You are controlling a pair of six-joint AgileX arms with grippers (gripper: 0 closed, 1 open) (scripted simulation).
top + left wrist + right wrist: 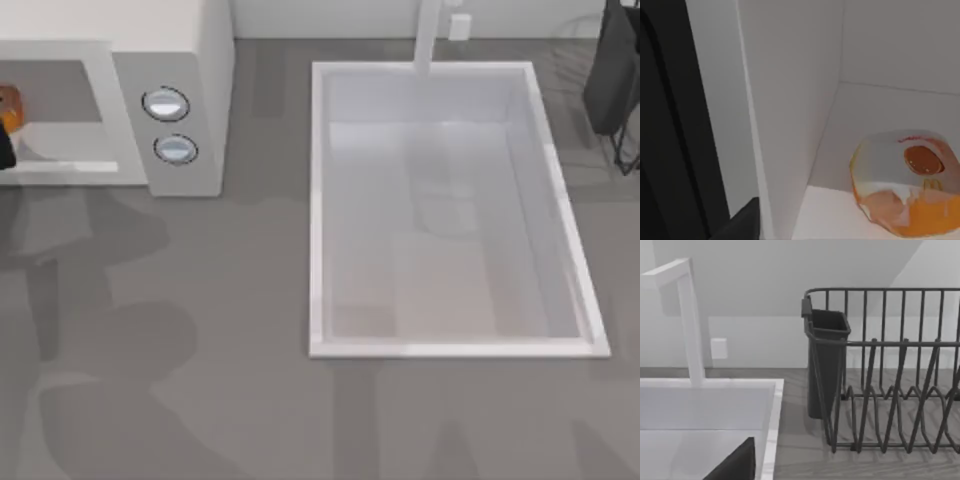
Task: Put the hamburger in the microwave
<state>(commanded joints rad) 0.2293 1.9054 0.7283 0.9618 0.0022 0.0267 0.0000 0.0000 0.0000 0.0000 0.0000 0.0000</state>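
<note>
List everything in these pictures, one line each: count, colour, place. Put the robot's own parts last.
microwave: one, off-white with a grey cavity, back left of the table.
knobs: two, silver-blue, stacked on the microwave's panel.
hamburger: one, orange-brown with a pale wrapper look, on the floor inside the microwave's cavity, at the top view's left edge.
sink: one, white, rectangular, right of the microwave.
faucet: one, white, at the sink's back rim.
dish rack: one, dark wire with a dark cup holder, right of the sink.
table: one, grey.
left pincer: one, black, at the microwave's opening.
right pincer: one, black, near the sink.
</note>
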